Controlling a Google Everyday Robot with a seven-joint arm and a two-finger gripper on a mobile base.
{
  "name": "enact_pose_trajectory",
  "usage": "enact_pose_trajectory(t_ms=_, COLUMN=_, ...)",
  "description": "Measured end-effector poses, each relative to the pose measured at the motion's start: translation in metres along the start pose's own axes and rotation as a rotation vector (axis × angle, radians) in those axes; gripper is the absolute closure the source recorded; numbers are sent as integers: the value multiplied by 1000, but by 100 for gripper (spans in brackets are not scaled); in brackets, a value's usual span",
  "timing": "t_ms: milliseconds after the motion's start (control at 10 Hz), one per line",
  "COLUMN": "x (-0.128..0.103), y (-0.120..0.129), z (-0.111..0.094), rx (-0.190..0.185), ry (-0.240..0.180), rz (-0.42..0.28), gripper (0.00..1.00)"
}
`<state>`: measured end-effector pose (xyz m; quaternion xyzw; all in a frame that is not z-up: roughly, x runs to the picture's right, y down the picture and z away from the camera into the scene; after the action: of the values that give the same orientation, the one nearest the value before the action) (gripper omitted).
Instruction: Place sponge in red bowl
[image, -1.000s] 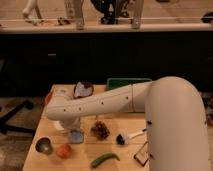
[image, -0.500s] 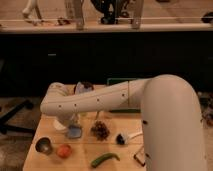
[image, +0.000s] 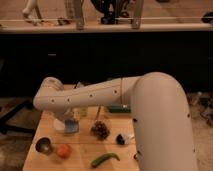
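- Now your sponge (image: 72, 127) hangs blue over the left of the table (image: 80, 150), right under the gripper (image: 67, 121).
- The gripper clasps it.
- Just right sits a brown clump (image: 100, 129).
- Nearer the front: metal cup (image: 44, 145), orange fruit (image: 63, 150), green pepper (image: 105, 159).
- Behind, the white arm (image: 100, 95) blocks your view of the table's back.

We can read no text, label, brand, number or sign anywhere: none on the white arm (image: 100, 95), none on the table (image: 82, 150), none on the small things lying there. The gripper (image: 67, 120) is at the left of the frame, a little below the middle, low over the table and holding the blue sponge (image: 72, 128).
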<state>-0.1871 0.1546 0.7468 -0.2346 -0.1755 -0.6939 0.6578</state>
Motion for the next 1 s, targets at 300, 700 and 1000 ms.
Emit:
enact_pose_trajectory(t_ms=300, x=22, y=-21, z=0, rx=-7, ry=-3, rz=-31, gripper=100)
enact_pose_trajectory(t_ms=700, x=46, y=-34, z=-3, rx=-16, ry=-7, rz=-45, gripper=100)
enact_pose_trajectory(t_ms=1000, x=66, y=-40, z=-2, rx=-21, ry=-19, rz=-38, gripper=100)
